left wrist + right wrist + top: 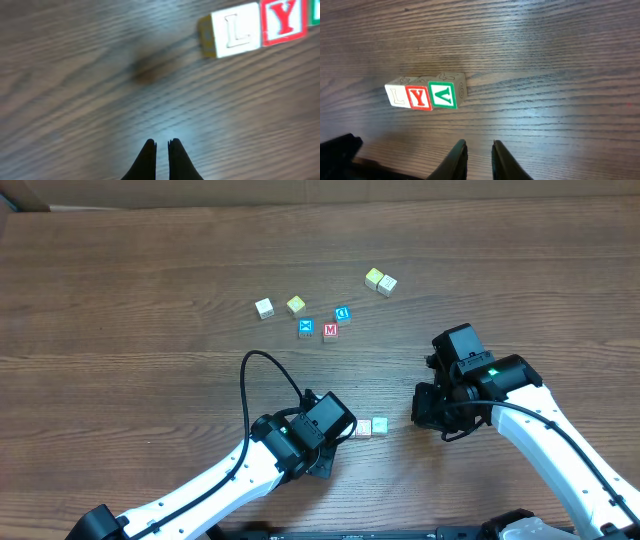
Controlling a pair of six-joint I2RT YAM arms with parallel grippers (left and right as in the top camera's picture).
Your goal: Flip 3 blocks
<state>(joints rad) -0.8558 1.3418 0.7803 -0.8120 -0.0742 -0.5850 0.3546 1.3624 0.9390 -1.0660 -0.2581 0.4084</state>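
Three blocks sit touching in a row on the table. In the right wrist view they read as a pale L block (396,96), a red Y block (418,97) and a green V block (443,95). The left wrist view shows the L block (235,32) and the Y block (283,20) at the top right. My left gripper (161,145) is shut and empty, short of the row and to its left. My right gripper (479,145) stands slightly open and empty, a little back from the V block. In the overhead view the Y block (363,428) and V block (380,425) lie between both grippers.
Further back on the table lie a white cube (264,308), a yellow cube (296,304), a blue X cube (306,328), a red M cube (330,331), a blue D cube (342,313) and two pale cubes (380,280).
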